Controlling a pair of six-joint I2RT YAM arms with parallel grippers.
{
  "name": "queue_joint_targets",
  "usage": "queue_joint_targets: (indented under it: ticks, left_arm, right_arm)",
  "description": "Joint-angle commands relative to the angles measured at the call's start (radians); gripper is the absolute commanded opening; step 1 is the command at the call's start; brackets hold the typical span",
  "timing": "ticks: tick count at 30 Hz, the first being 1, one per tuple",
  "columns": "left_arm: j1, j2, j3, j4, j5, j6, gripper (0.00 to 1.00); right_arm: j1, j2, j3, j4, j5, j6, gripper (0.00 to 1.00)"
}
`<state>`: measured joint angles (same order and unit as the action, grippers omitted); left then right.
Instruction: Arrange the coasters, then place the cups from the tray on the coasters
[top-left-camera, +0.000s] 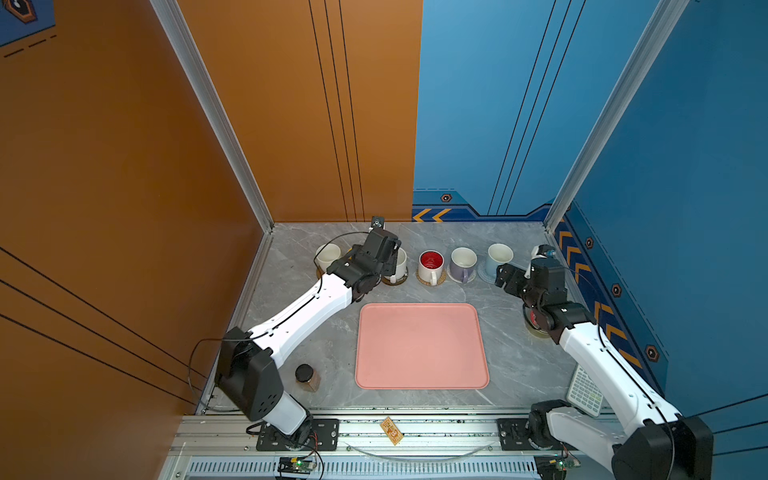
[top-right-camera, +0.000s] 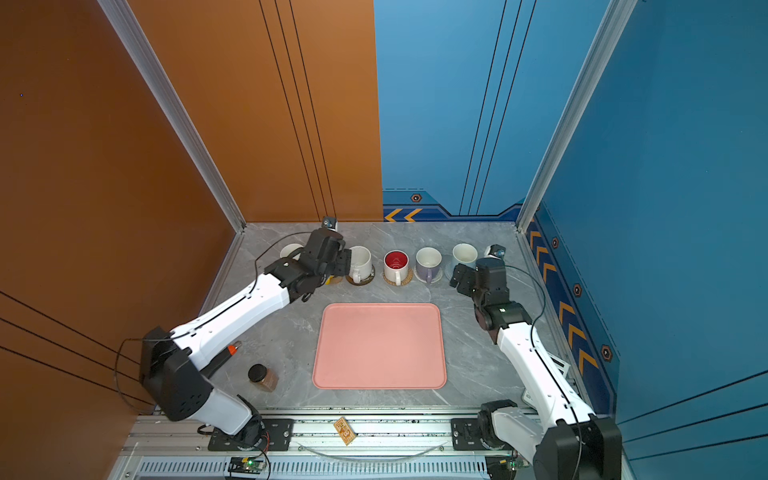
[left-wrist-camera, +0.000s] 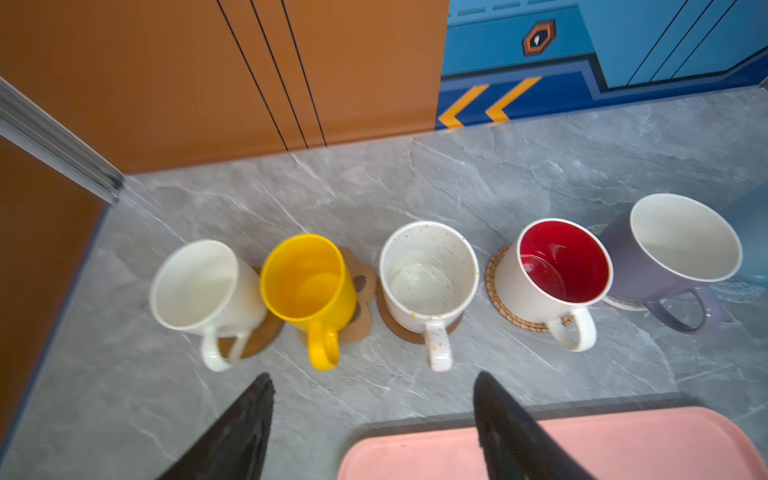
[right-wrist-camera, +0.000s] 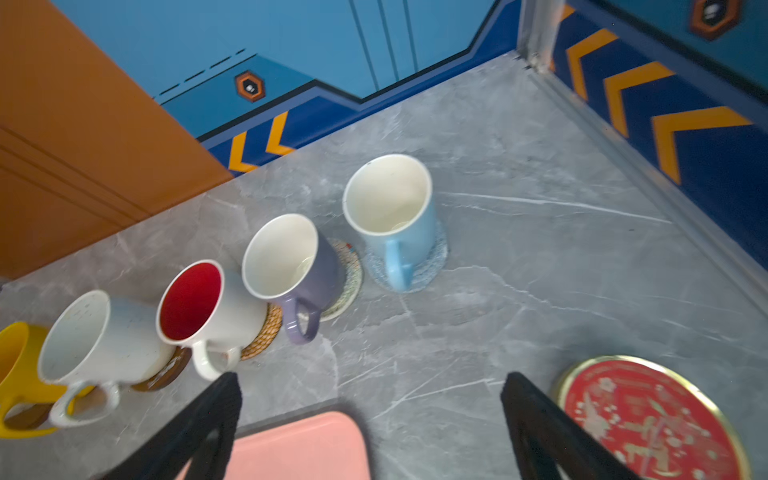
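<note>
Your left hand is released, fingers spread with nothing between them. Your right hand is likewise spread and empty.

Just ahead of the left hand stand the white mug, yellow mug and speckled mug, their handles pointing back at it. Further to its right are the red-lined mug and lavender mug. The light blue mug stands ahead of the right hand.

Each mug sits on a coaster, among them the paw-shaped coaster and rattan coaster. The pink tray lies bare behind and between the hands.

The placing looks finished. The next move calls for drawing both hands back without clipping a handle. A red disc lies just beside the right hand, and a brown jar sits well behind the left.
</note>
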<state>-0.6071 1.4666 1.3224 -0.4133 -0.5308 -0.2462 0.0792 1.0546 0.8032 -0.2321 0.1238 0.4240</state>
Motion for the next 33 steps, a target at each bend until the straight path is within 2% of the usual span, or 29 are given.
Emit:
queue_joint_targets:
  ticks: [1,2,4,9,12,16,20,22,28,30,33]
  left_arm:
    - [0.046,-0.105,-0.14,0.054,-0.11,0.127,0.84]
    - [0.066,-0.151,-0.198,0.095,-0.106,0.141,0.85]
    - [0.099,-0.228,-0.315,0.178,-0.099,0.172,1.0]
    - [0.19,-0.371,-0.596,0.432,-0.126,0.234,0.98]
    - [0.251,-0.409,-0.777,0.679,-0.116,0.277,0.98]
    - [0.322,-0.425,-0.922,0.878,-0.086,0.276,0.98]
    - [0.389,-0.387,-0.987,0.986,0.012,0.265,0.98]
    - [0.409,-0.343,-0.996,1.029,0.039,0.278,0.98]
    - [0.413,-0.183,-1.064,1.284,0.112,0.348,0.98]
    - [0.413,-0.129,-1.093,1.406,0.13,0.362,0.98]
    - [0.42,-0.051,-1.102,1.515,0.162,0.362,0.98]
  right_arm:
    - [-0.1,-0.024,-0.062,-0.003,-0.012,-0.107,1.0]
    - [-0.128,-0.017,-0.077,0.023,-0.032,-0.127,1.0]
    - [-0.163,0.007,-0.105,0.089,-0.046,-0.158,1.0]
    - [-0.202,0.125,-0.228,0.395,-0.09,-0.174,1.0]
    - [-0.196,0.206,-0.308,0.633,-0.122,-0.179,1.0]
    - [-0.155,0.292,-0.389,0.878,-0.081,-0.242,1.0]
    - [-0.1,0.359,-0.418,1.008,0.008,-0.299,1.0]
    - [-0.092,0.383,-0.416,1.021,0.005,-0.309,1.0]
    - [-0.064,0.495,-0.448,1.181,0.005,-0.343,1.0]
    - [-0.055,0.48,-0.448,1.155,0.003,-0.359,1.0]
    - [-0.055,0.489,-0.473,1.22,0.01,-0.356,1.0]
